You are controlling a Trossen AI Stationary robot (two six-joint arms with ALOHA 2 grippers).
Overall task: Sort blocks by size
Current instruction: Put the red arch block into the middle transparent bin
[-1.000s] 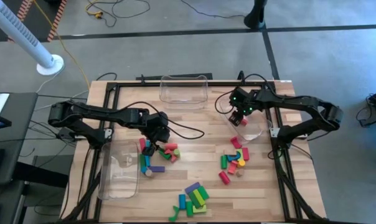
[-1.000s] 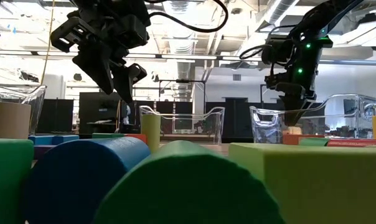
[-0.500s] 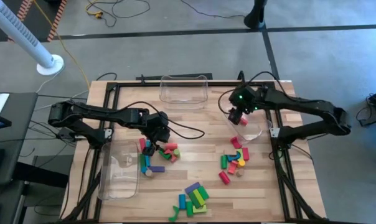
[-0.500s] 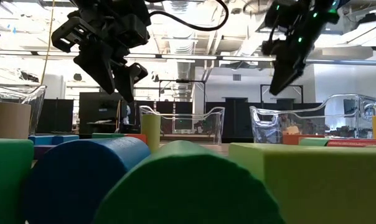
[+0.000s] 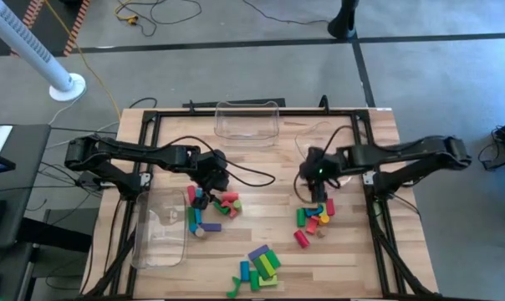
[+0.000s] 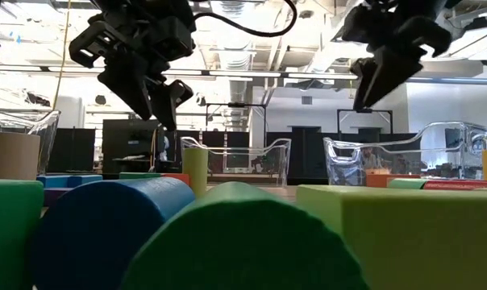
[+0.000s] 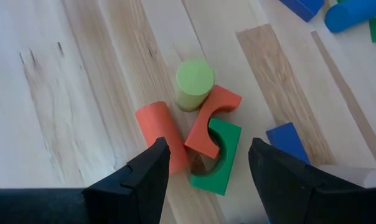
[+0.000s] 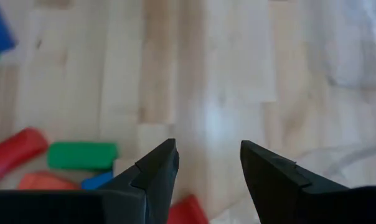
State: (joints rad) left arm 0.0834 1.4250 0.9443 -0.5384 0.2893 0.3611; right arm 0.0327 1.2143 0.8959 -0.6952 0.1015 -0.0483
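Blocks lie in three loose groups on the wooden table: a left group (image 5: 212, 207), a right group (image 5: 315, 213) and a near group (image 5: 258, 266). My left gripper (image 5: 202, 184) hangs open over the left group. Between its fingers, in the left wrist view, lie a red cylinder (image 7: 157, 129), a red arch (image 7: 208, 121), a green arch (image 7: 220, 158) and a light green cylinder (image 7: 194, 81). My right gripper (image 5: 312, 181) is open and empty above the far edge of the right group; its wrist view shows a green block (image 8: 82, 155) and red blocks (image 8: 17, 152) below.
Three clear plastic bins stand on the table: one at the far middle (image 5: 247, 121), one at the right (image 5: 340, 167), one at the near left (image 5: 160, 227). Black frame rails (image 5: 378, 226) run along the table's sides. Big blocks fill the low view's foreground (image 6: 227, 242).
My right gripper has risen from inside the right bin and gone toward the table's near edge and a little left, and now stands over the right group of blocks.
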